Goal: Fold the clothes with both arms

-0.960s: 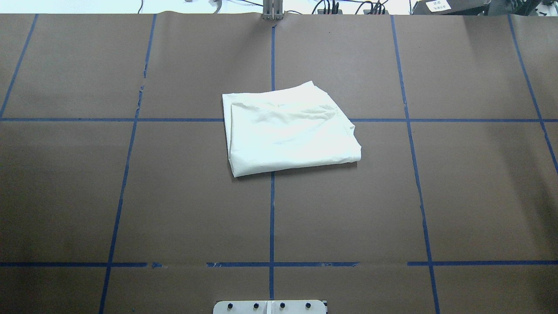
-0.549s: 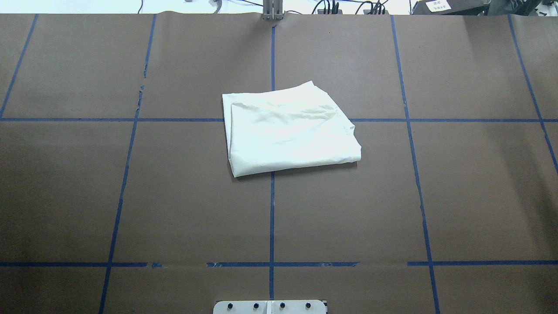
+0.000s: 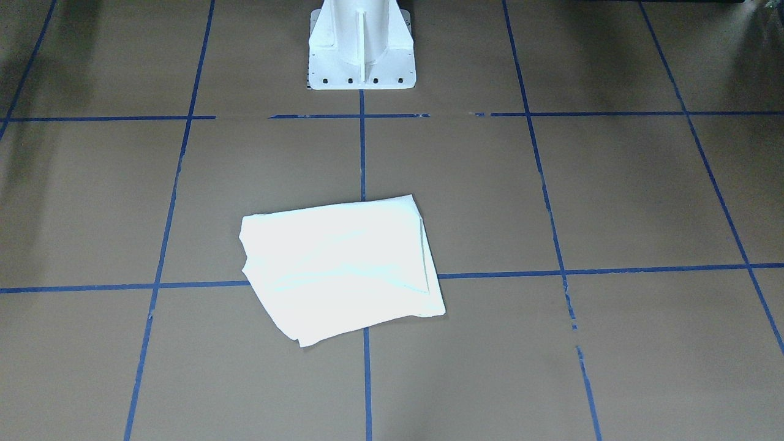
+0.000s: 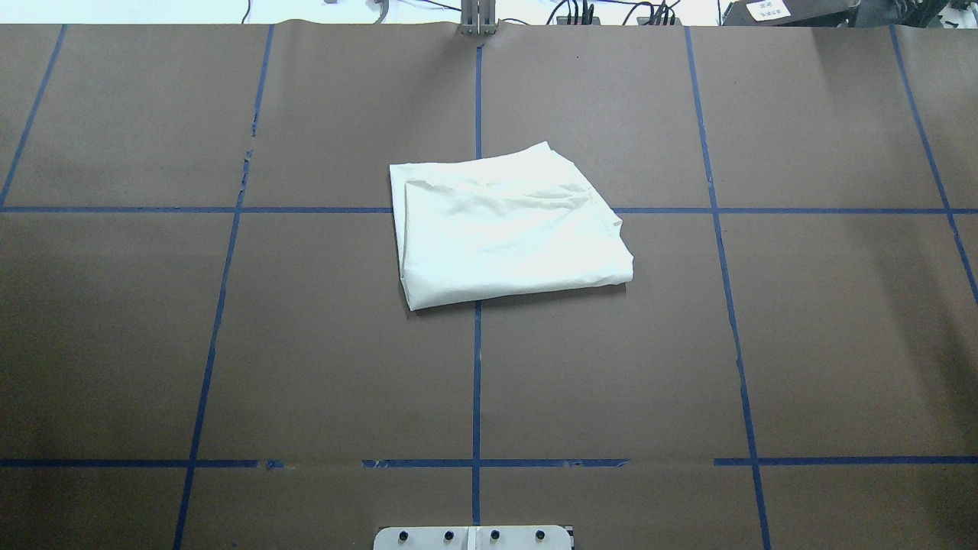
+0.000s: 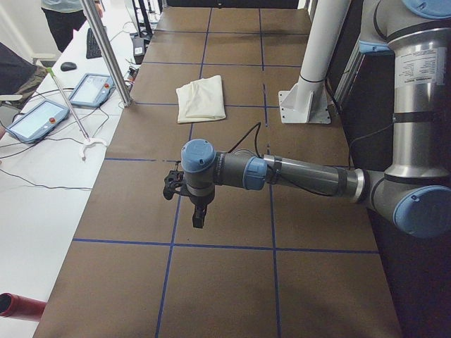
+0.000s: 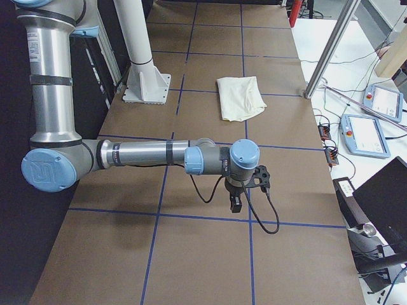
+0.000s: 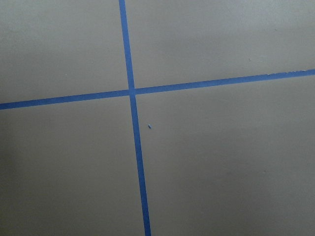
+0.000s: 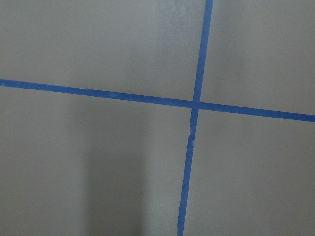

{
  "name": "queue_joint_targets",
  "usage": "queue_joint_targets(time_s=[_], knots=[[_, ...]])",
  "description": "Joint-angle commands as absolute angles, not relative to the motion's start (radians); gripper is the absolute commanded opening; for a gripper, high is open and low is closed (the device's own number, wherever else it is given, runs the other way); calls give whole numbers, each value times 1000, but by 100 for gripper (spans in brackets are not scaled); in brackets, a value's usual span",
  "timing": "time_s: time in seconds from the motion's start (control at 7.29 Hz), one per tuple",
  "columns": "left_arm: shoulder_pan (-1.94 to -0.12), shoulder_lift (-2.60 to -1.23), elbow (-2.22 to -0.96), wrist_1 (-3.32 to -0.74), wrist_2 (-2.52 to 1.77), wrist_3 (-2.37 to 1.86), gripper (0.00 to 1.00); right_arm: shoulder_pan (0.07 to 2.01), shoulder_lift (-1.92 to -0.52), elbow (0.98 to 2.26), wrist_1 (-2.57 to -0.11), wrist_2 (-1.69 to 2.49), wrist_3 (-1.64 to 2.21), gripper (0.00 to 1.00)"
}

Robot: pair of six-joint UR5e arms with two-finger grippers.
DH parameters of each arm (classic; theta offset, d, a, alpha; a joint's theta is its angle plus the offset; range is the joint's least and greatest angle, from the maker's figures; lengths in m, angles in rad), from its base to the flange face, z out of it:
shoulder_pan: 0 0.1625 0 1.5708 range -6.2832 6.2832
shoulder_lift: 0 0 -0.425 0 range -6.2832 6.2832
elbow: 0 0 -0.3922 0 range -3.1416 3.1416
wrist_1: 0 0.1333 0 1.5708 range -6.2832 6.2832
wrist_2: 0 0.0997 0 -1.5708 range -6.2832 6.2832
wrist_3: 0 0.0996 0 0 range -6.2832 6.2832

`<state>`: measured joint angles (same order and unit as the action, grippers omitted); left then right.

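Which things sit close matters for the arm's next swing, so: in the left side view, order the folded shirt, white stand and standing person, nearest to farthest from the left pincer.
From the left pincer:
1. Shirt, straight ahead, mid-view.
2. White stand, level with the shirt, off toward the robot.
3. Person, far top-left corner, beyond both.

One folded cream shirt [image 4: 508, 225], out beyond pedestal [image 3: 361, 46]. One white pedestal. Two arms flanking pedestal: left arm [image 5: 303, 176], right arm [image 6: 140, 154]. Two grippers: left gripper [image 5: 199, 217], right gripper [image 6: 236, 204]. Two tablets [image 5: 39, 120], perhaps teach pendants, across from pedestal.
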<state>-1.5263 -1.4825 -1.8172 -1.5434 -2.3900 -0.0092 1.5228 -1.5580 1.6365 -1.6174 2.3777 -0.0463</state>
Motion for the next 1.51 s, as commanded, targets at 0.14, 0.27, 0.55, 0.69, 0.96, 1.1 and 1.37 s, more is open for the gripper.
queue_joint_targets(time_s=[0.14,0.27,0.55,0.69,0.96,1.1,1.37], knots=[[-1526,-1482,-1815,-1545,-2390,-9,100,1523,-1559,1635,-1621,2378,-46,100],[-1526,-1482,-1812,-1546,-2390,-9,100,1523,-1562,1637,-1621,2381,-46,100],[-1526,-1482,-1795,-1548,-2387,-9,100,1523,-1563,1637,-1618,2381,-45,100],[-1525,-1500,-1770,-1546,-2385,-12,100,1523,-1574,1637,-1615,2382,-44,100],[-1523,-1531,-1734,-1542,-2378,-14,100,1523,-1582,1637,-1614,2379,-44,100],[-1528,-1534,-1732,-1543,-2375,-12,100,1523,-1583,1637,-1614,2378,-46,100],[-1528,-1537,-1733,-1542,-2349,-12,100,1525,-1585,1638,-1614,2373,-52,100]])
